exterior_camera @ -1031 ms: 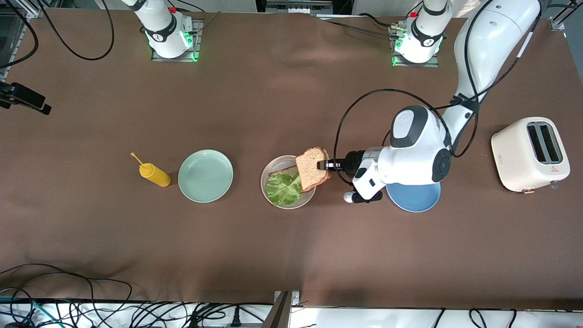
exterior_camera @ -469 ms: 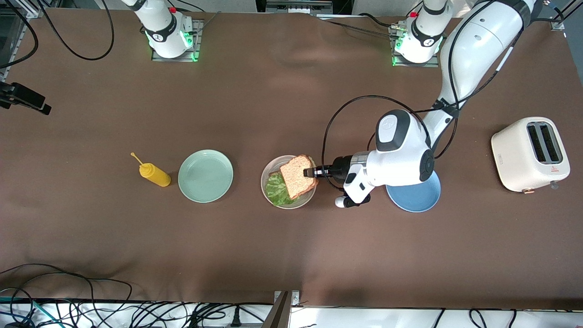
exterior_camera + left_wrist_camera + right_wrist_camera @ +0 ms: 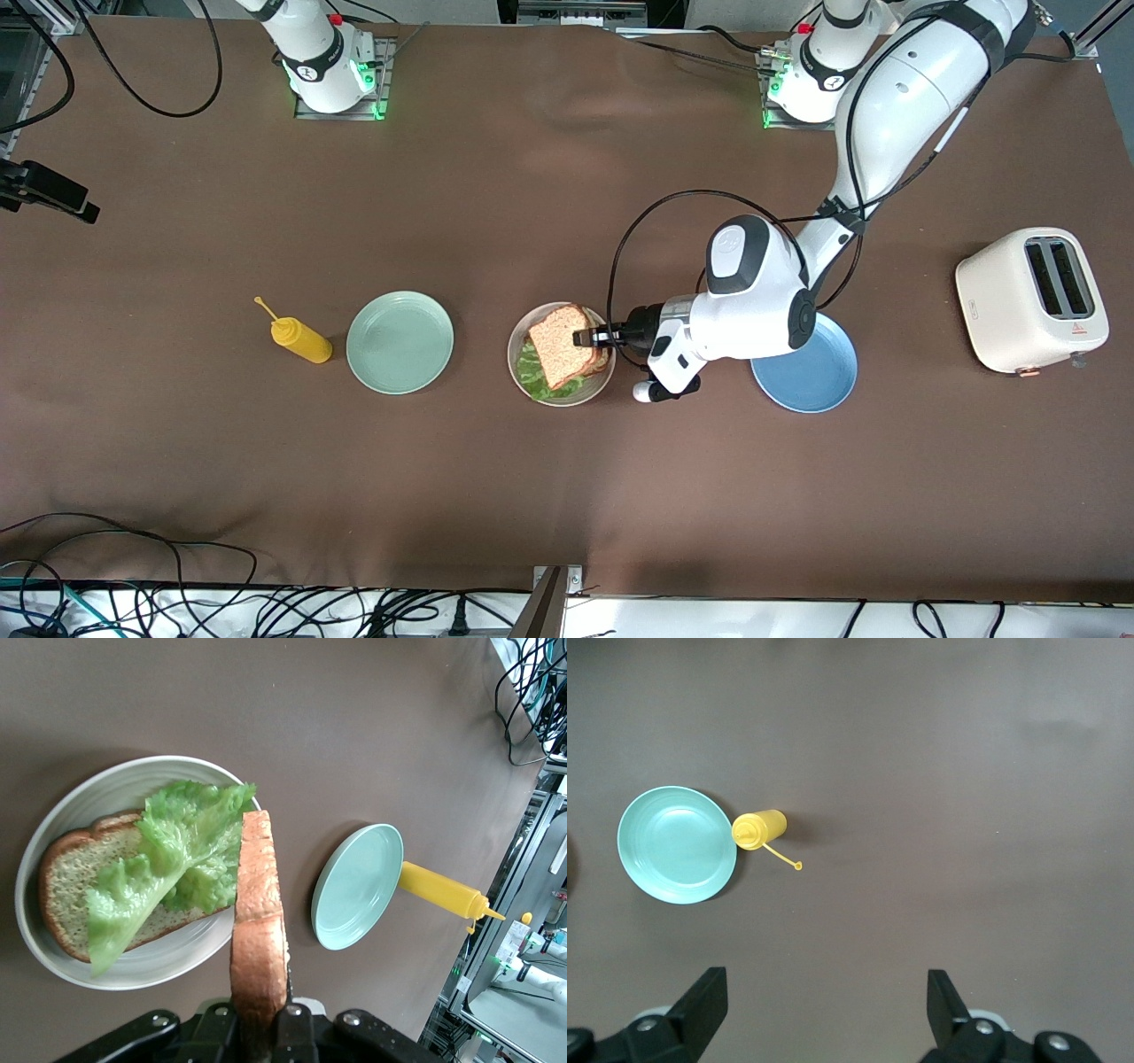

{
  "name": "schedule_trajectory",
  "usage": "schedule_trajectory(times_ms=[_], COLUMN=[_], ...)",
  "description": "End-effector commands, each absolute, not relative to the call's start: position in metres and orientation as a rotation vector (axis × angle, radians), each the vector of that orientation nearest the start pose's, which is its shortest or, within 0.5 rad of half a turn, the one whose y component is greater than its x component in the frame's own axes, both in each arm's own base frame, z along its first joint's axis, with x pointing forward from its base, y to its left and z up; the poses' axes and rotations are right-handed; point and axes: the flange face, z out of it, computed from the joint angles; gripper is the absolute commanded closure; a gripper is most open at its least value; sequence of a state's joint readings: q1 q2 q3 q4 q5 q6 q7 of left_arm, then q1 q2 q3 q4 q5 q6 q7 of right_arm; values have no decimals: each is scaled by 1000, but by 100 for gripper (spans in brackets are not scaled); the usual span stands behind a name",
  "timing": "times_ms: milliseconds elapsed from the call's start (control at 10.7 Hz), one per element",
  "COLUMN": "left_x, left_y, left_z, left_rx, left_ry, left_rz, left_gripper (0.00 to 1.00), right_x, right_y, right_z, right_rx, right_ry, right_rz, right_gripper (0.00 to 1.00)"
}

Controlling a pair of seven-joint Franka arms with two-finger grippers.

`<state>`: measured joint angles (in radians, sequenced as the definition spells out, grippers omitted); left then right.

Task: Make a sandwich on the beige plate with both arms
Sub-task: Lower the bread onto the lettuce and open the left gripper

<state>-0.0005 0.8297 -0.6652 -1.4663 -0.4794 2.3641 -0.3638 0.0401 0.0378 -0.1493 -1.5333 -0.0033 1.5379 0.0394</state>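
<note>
The beige plate (image 3: 516, 341) (image 3: 53, 824) stands mid-table and carries a bread slice (image 3: 66, 886) with a ruffled green lettuce leaf (image 3: 534, 378) (image 3: 177, 850) on it. My left gripper (image 3: 585, 338) (image 3: 260, 1028) is shut on the crust edge of a second bread slice (image 3: 556, 344) (image 3: 259, 930). It holds that slice tilted over the lettuce, so most of the leaf is covered in the front view. My right gripper (image 3: 824, 992) is open and holds nothing, high over bare brown tablecloth; the front view shows it at the far left edge.
A mint-green plate (image 3: 400, 341) (image 3: 354, 886) (image 3: 675, 844) and a yellow squeeze bottle (image 3: 301, 339) (image 3: 438, 890) (image 3: 757, 829) stand toward the right arm's end. A blue plate (image 3: 819, 377) lies partly under the left arm, and a white toaster (image 3: 1032, 299) stands at the left arm's end.
The left gripper has carried the held slice from the plate's edge to over the lettuce and tipped it flatter. The right arm has not moved.
</note>
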Motion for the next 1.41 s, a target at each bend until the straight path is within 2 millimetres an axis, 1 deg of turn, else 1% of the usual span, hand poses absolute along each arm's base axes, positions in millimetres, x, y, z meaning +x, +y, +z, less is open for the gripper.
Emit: schedule_trajectory(times_ms=[0, 94, 188, 281, 375, 469, 562, 656, 750, 844, 1031, 1219, 1312], left_x=[640, 640, 643, 647, 645, 648, 648, 648, 652, 651, 651, 650, 651], left_y=[-383, -386, -385, -388, -393, -387, -387, -386, -380, -381, -377, -372, -363], left_z=[283, 280, 272, 270, 268, 264, 262, 260, 261, 260, 255, 248, 243], left_rx=[2272, 2271, 2266, 2255, 2259, 2268, 2266, 2265, 2261, 2263, 2267, 2282, 2292], left_ry=[305, 315, 335, 342, 328, 338, 344, 352, 362, 361, 371, 374, 387], left_rz=[-316, -294, -278, -264, -264, -257, -263, -269, -264, -265, -271, -276, -277], left_gripper=[100, 100, 100, 100, 100, 100, 98, 89, 76, 72, 56, 51, 47], right_x=[556, 556, 556, 556, 556, 556, 556, 557, 557, 557, 557, 557, 557], right_y=[-59, -59, -59, -59, -59, -59, -59, -59, -59, -59, -58, -58, -59], right_z=[625, 625, 625, 625, 625, 625, 625, 624, 624, 624, 624, 624, 624], right_rx=[-3141, -3141, -3141, -3142, -3142, -3142, -3142, -3142, -3142, -3142, -3142, -3142, -3142], right_ry=[242, 242, 242, 239, 239, 242, 242, 239, 242, 239, 237, 239, 242], right_rz=[41, 41, 41, 41, 39, 39, 39, 41, 41, 41, 41, 41, 41], right_gripper=[0, 0, 0, 0, 0, 0, 0, 0, 0, 0, 0, 0, 0])
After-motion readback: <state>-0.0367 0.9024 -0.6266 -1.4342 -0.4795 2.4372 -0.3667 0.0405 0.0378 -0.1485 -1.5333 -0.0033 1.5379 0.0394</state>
